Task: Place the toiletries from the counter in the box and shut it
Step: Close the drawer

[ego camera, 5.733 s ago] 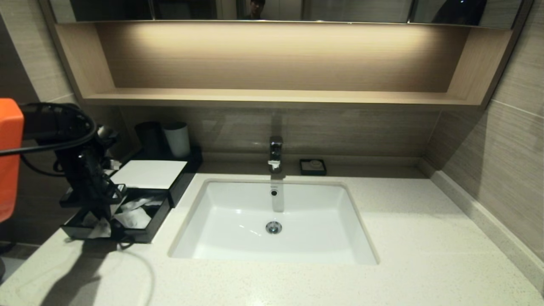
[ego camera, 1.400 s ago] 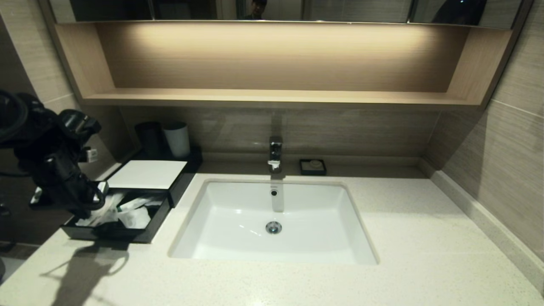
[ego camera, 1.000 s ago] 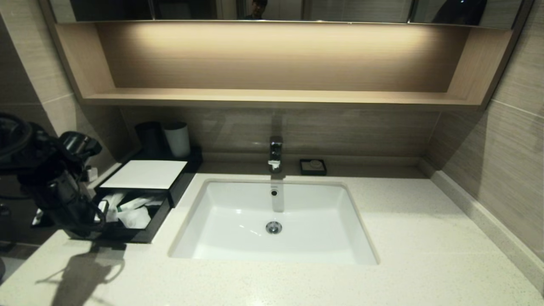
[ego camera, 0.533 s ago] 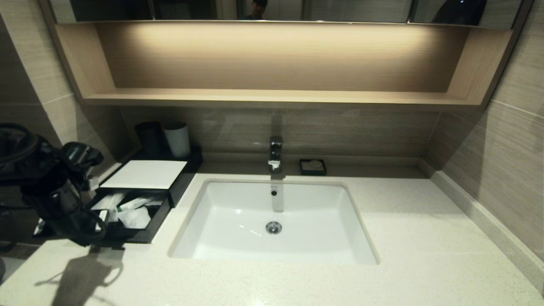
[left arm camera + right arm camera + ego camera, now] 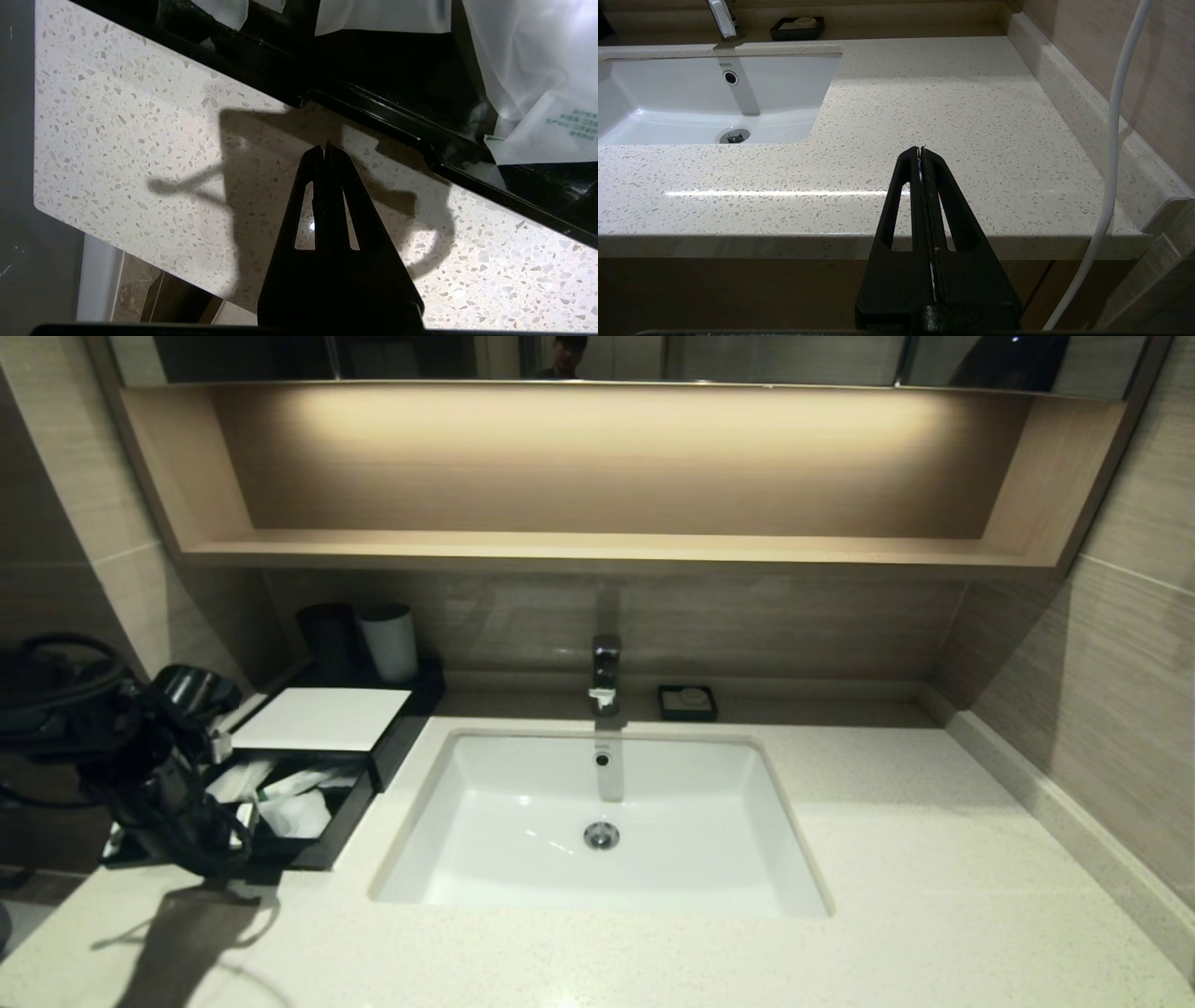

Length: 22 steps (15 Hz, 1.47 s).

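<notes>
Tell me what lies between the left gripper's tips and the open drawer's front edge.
Only bare speckled cream stone counter, in shadow, shows in the left wrist view between the shut left gripper and the low black drawer box holding the translucent white sachets.

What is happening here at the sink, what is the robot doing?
The robot is tidying toiletries into the black box at the left of the counter. The sachets already lie in the open drawer, which is not yet pushed shut. The left gripper, jaws shut and empty, hangs just in front of the drawer's front edge. The right gripper is parked off the counter's front edge, jaws shut.
</notes>
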### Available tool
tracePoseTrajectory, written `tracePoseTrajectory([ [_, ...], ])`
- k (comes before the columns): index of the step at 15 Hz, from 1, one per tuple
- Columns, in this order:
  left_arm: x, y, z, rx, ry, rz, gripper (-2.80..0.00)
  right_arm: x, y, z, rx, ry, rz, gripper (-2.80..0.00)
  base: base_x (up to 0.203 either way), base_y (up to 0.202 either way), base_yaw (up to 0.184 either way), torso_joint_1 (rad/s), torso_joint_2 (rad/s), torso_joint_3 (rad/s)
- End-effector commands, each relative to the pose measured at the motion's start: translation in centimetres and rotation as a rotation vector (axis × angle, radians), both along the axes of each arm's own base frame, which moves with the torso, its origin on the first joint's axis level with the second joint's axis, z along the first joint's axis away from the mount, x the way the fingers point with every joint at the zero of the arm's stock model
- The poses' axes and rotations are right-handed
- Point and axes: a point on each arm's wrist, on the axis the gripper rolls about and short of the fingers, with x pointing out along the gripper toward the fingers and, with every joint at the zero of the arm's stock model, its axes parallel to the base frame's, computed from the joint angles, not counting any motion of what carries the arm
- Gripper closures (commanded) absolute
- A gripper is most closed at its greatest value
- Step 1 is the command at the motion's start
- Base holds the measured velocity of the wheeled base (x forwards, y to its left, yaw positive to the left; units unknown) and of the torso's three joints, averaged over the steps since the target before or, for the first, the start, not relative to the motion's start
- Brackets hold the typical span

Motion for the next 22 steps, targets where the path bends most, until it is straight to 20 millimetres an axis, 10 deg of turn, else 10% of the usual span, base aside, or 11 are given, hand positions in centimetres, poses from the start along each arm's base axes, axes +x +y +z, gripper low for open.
tracePoseTrajectory([
  [1, 0.4, 0.1, -0.8, -0.004, 0.016, 0.001, 0.0, 0.0, 0.0, 0.0, 0.0, 0.001, 0.0, 0.0, 0.0, 0.0, 0.0, 0.0, 0.0, 0.0],
  [22, 3.8, 0.1, -1.7, 0.025, -0.191, -0.011, 0.0, 0.0, 0.0, 0.0, 0.0, 0.001, 0.0, 0.0, 0.0, 0.0, 0.0, 0.0, 0.0, 0.0],
])
